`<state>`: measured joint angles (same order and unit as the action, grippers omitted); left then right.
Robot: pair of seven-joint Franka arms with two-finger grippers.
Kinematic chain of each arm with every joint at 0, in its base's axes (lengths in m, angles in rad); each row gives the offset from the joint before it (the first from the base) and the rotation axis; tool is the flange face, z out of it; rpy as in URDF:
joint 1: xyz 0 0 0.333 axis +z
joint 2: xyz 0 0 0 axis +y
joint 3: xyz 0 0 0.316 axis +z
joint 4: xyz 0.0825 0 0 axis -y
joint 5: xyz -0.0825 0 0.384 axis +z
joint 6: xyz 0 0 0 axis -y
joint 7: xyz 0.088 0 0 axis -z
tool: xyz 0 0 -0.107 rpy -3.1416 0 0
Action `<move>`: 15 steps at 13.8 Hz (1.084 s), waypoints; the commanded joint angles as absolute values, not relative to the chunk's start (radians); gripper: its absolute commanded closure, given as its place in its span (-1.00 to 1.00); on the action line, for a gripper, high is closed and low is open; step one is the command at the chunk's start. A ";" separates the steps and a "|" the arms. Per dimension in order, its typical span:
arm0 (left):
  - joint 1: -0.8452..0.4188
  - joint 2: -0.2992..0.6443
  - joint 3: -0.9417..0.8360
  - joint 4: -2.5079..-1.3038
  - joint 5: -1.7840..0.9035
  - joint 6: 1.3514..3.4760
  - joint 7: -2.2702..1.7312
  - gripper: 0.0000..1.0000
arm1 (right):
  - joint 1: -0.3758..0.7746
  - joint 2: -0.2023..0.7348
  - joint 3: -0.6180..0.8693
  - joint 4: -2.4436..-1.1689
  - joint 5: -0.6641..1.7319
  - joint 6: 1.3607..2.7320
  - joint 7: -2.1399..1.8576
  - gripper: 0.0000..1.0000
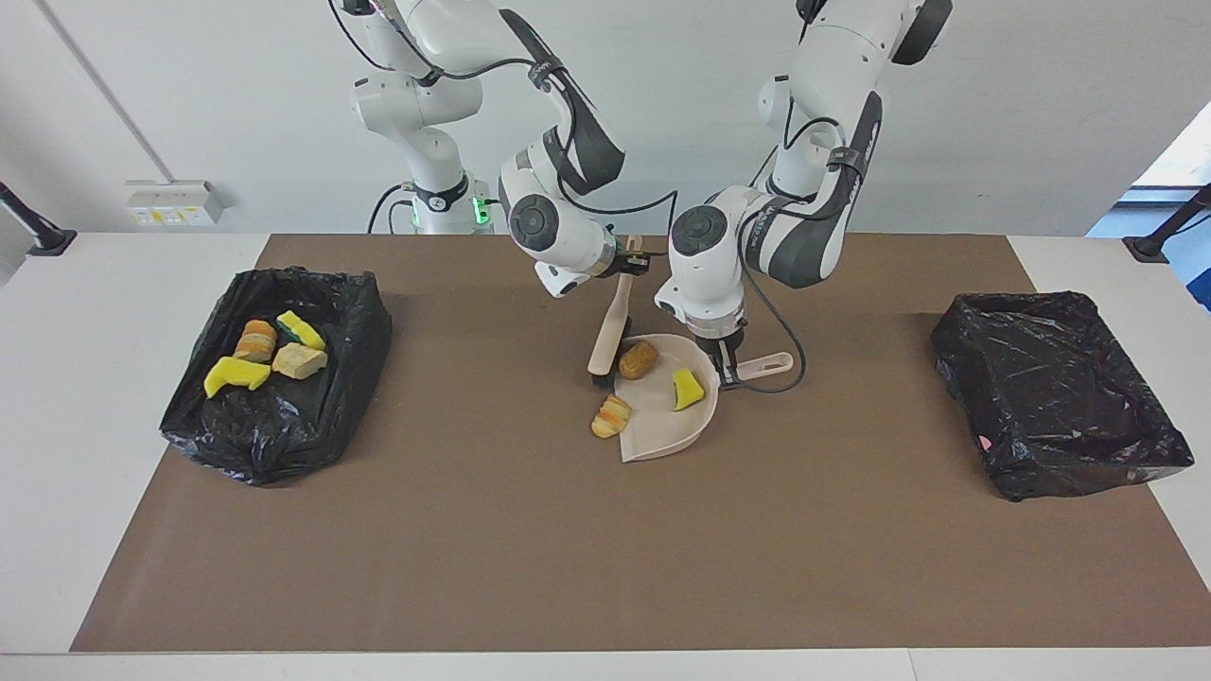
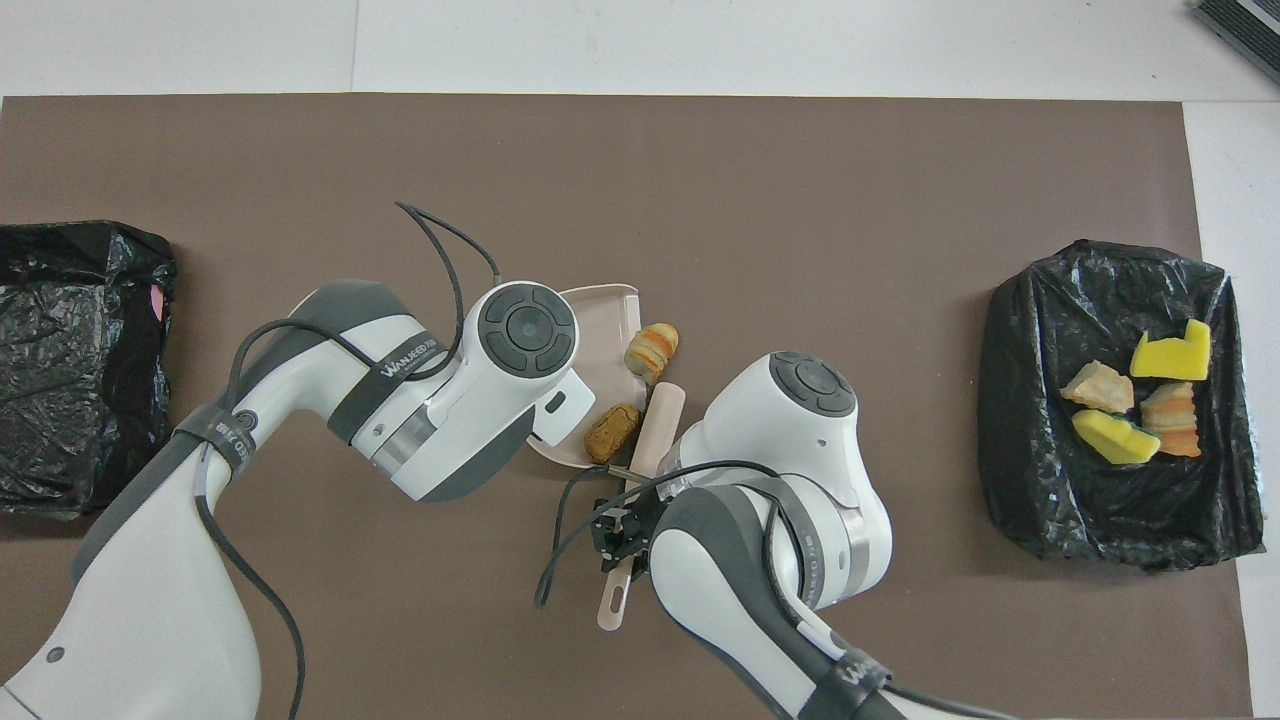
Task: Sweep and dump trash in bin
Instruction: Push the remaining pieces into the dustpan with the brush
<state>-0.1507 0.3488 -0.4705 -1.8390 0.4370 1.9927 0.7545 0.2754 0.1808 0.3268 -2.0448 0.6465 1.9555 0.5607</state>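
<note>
At the middle of the counter [image 1: 530, 567], on the brown mat, the sweep is live: the right claw [image 1: 632, 257] is clenched on the handle of the brush [image 1: 610, 333], which slants down so its dark bristles sit at the mouth of the dustpan [image 1: 662, 430]. The left claw [image 1: 727, 376] grips the dustpan's handle and pins the pan flat. Look at the trash: a brown bread-like piece [image 1: 639, 359] sits just inside the pan beside the bristles, a yellow sponge chunk [image 1: 688, 389] rests deeper in the pan close to the left claw, and a striped orange-and-tan piece [image 1: 611, 416] lies right at the pan's lip, not clearly aboard. Four more scraps [image 1: 267, 354] already lie in the black-lined bin [image 1: 350, 378] at the right arm's end; the second bin [image 1: 1060, 407] at the left arm's end shows no scraps inside. To do this stroke well, the brush probably needs to stay low and push toward the pan's back wall, then come round for the striped piece on the lip. The pan should stay pressed flat, or a scrap may slip under the edge. A quick flick risks bouncing the bread piece back out.
</note>
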 commanded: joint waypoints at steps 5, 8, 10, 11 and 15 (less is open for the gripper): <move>-0.140 0.314 -0.471 -1.893 0.434 2.025 0.752 1.00 | 0.230 0.166 0.325 -1.962 0.341 1.810 0.455 1.00; -0.143 0.307 -0.471 -1.893 0.434 2.006 0.732 1.00 | 0.190 0.192 0.325 -1.927 0.151 1.803 0.301 1.00; -0.143 0.307 -0.471 -1.893 0.434 1.991 0.723 1.00 | 0.172 0.259 0.330 -1.849 0.014 1.766 0.226 1.00; -0.143 0.305 -0.471 -1.893 0.434 1.979 0.695 1.00 | 0.172 0.300 0.331 -1.810 -0.048 1.757 0.192 1.00; -0.143 0.305 -0.472 -1.893 0.434 1.980 0.678 1.00 | 0.221 0.356 0.333 -1.792 -0.054 1.746 0.173 1.00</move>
